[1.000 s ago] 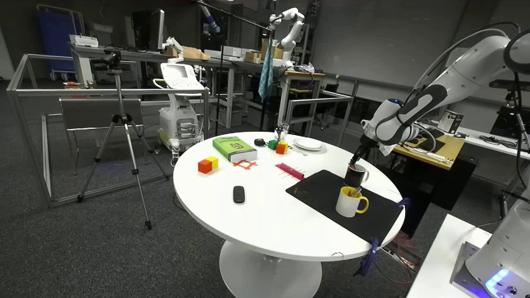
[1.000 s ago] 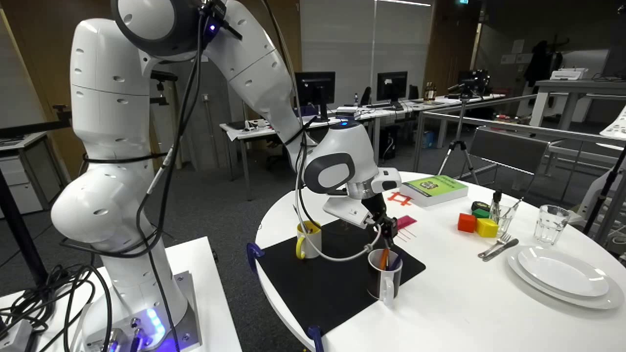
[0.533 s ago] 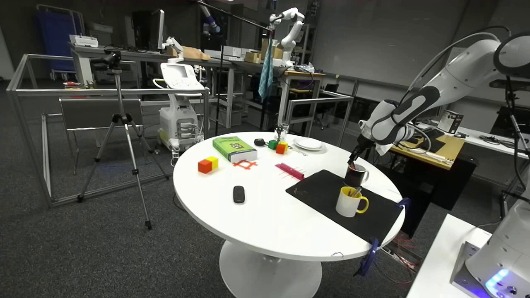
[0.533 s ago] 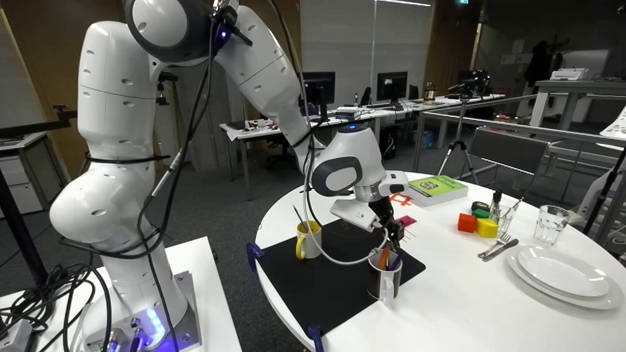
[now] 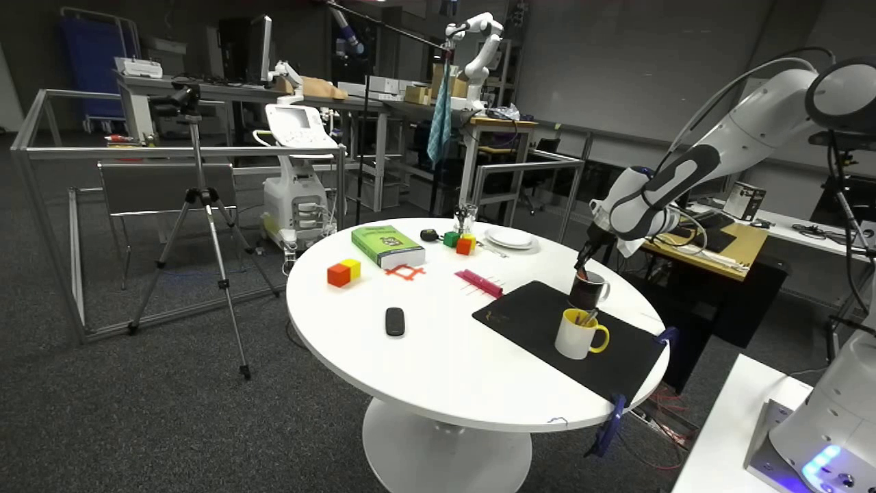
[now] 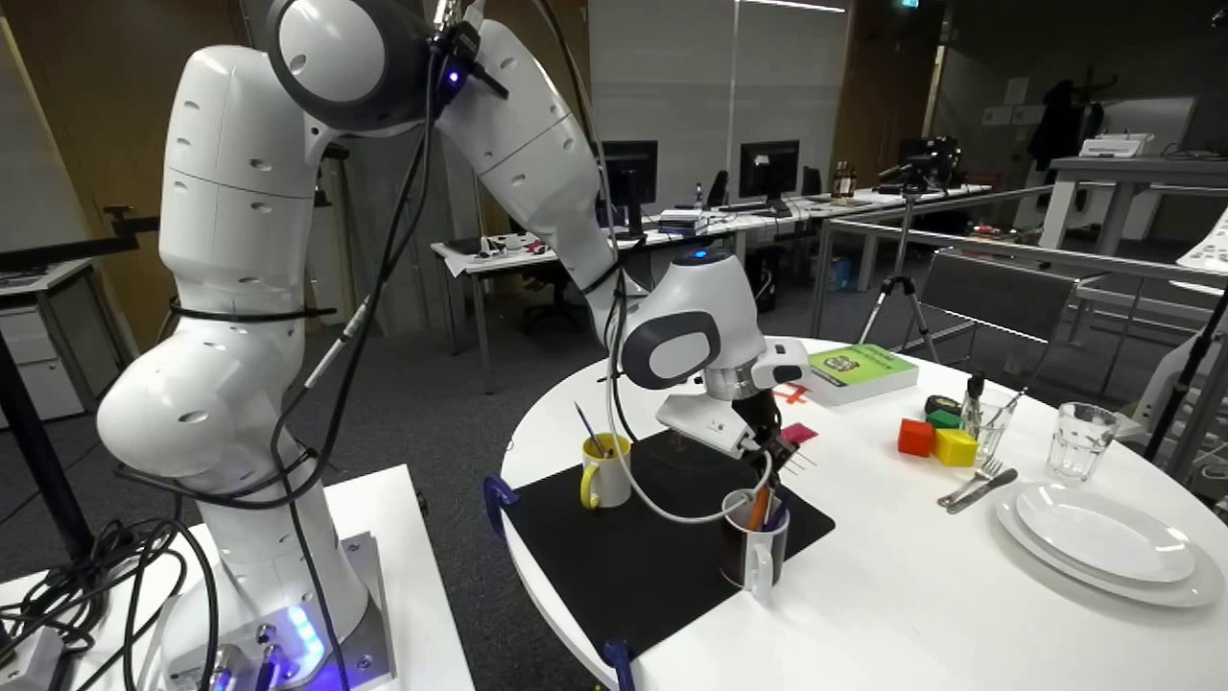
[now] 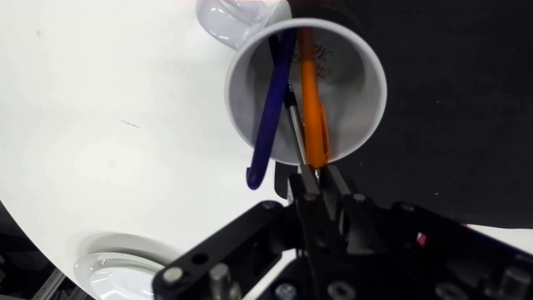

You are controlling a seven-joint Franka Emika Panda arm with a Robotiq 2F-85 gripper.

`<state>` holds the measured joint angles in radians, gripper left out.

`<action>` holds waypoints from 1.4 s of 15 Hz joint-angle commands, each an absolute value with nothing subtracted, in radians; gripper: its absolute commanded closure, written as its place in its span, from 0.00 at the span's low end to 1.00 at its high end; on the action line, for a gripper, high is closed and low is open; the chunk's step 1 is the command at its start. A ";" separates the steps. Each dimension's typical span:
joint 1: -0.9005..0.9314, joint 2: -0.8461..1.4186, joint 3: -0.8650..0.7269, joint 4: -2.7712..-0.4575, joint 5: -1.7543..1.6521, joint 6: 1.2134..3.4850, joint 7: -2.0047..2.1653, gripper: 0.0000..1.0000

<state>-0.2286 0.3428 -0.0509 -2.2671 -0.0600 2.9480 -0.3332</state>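
Observation:
In the wrist view my gripper (image 7: pixel 320 177) has narrow jaws closed about the top end of an orange pen (image 7: pixel 310 96). The pen leans inside a dark mug with a white inner wall (image 7: pixel 374 112). Beside it lie a dark blue-purple pen (image 7: pixel 272 106), its end poking past the rim left of my fingers, and a black pen (image 7: pixel 290 98) with a silver section running close to the left fingertip. In both exterior views the gripper (image 6: pixel 773 470) comes down at a slant just over the dark mug (image 5: pixel 586 293). A silver bit shows between the fingers; whose it is I cannot tell.
A white mug with yellow inside (image 5: pixel 572 337) holding pens shares the black mat (image 6: pixel 614 566). Stacked plates (image 6: pixel 1199 585), a drinking glass (image 6: pixel 1079 443), coloured cubes (image 6: pixel 916 438), a green book (image 6: pixel 854 372) and cutlery lie on the round table. Blue clamps (image 5: pixel 608 431) grip its edge.
The arm has shifted a little to the right over the dark mug, as seen past the yellow-handled mug, and the jaws have drawn together. The orange pen's top has moved slightly with them.

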 commanded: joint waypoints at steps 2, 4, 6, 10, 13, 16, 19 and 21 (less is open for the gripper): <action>-0.241 0.344 -0.040 -2.252 -0.069 2.937 -0.347 0.98; -0.239 0.340 -0.042 -2.256 -0.072 2.937 -0.346 0.98; -0.233 0.333 -0.048 -2.262 -0.079 2.940 -0.340 0.98; -0.220 0.290 -0.063 -2.294 -0.091 2.943 -0.321 0.98; -0.222 0.252 -0.057 -2.323 -0.084 2.960 -0.325 0.98; -0.225 0.214 -0.055 -2.348 -0.079 2.967 -0.332 0.98; -0.225 0.176 -0.055 -2.371 -0.070 2.971 -0.335 0.98; -0.222 0.144 -0.056 -2.393 -0.067 2.982 -0.334 0.98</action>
